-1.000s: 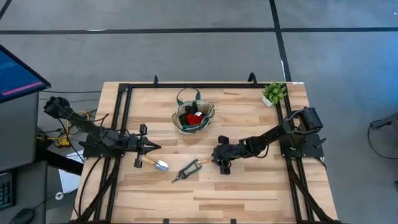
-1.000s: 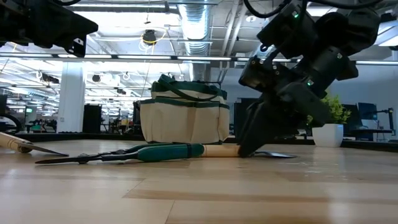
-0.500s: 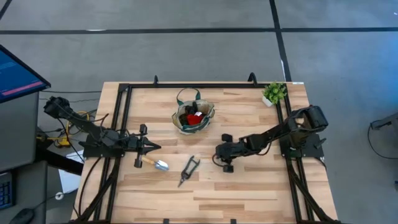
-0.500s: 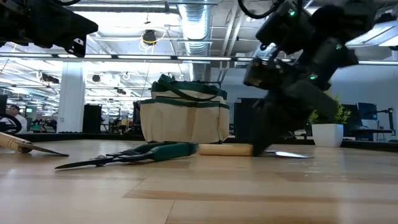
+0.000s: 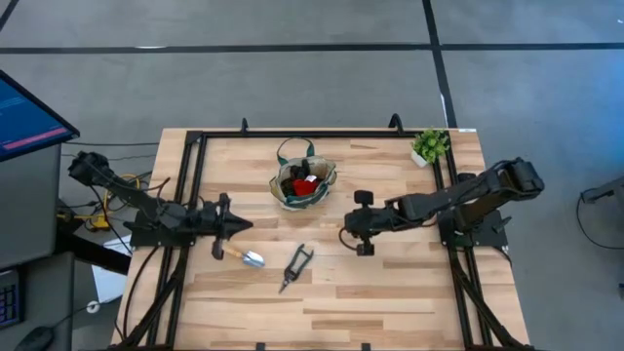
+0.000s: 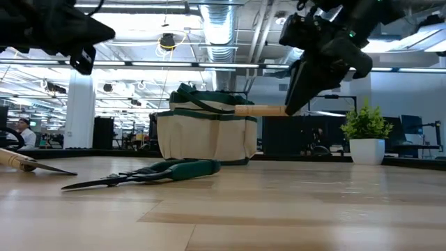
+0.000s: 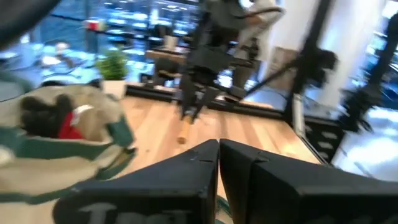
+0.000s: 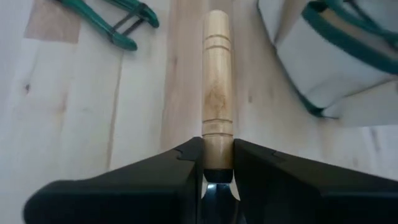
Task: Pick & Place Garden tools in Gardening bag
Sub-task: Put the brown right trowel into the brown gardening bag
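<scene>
My right gripper (image 5: pixel 355 226) is above the table's middle right, shut on a wood-handled tool (image 6: pixel 260 109) held in the air. Its metal end is partly hidden behind the fingers. The cream and green gardening bag (image 5: pixel 303 183) stands on its base at the far middle, with a red-and-black piece and dark tools inside. A silver trowel (image 5: pixel 244 256) and green-handled shears (image 5: pixel 295 265) lie flat on the table. My left gripper (image 5: pixel 241 227) is shut and empty, just above the trowel's handle end. My right gripper pinches the wooden handle at its end nearest the metal part (image 8: pixel 217 148) between its two fingers (image 8: pixel 185 163). The fingers come from the table's right, slanting down, and lie along the tool. The tool is lifted clear and level, its free handle end (image 6: pixel 240 109) pointing toward the bag.
A small green potted plant (image 5: pixel 429 146) stands at the far right corner. A black frame rail (image 5: pixel 292 135) runs along the table's far edge and down both sides. Bare wood (image 5: pixel 390 302) lies along the near side.
My right gripper has risen from the table and gone a little toward the right edge, lifting the wood-handled tool clear; it had lain on the table. Before that, the shears turned about and slid slightly toward the table's near left.
</scene>
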Robot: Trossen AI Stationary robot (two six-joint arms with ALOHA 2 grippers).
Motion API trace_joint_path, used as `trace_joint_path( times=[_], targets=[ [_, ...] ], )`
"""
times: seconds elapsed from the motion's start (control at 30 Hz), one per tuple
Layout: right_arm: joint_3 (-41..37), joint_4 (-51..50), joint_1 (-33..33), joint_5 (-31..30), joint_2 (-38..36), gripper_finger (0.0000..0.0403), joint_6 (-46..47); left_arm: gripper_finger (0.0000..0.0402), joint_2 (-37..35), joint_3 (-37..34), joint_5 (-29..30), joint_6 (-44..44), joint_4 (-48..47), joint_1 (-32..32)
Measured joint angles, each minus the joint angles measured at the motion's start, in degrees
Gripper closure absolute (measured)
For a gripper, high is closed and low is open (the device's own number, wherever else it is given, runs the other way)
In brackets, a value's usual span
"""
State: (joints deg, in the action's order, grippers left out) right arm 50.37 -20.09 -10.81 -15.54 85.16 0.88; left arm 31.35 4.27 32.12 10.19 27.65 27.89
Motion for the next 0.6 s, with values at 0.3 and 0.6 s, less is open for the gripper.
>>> trace_joint_path(
  times=[0.3, 0.6],
  targets=[
    [3.7, -3.7, 3.1, -0.1, 0.5, 0.0352, -11.0, 0.0399, 5.0, 3.3, 0.6, 0.8, 0.1, -3.3],
    [6.3, -3.2, 4.7, -4.9, 0.4, 0.0352, -16.3, 0.0399, 13.8, 6.7, 0.7, -1.7, 6.5, -7.2]
  ],
)
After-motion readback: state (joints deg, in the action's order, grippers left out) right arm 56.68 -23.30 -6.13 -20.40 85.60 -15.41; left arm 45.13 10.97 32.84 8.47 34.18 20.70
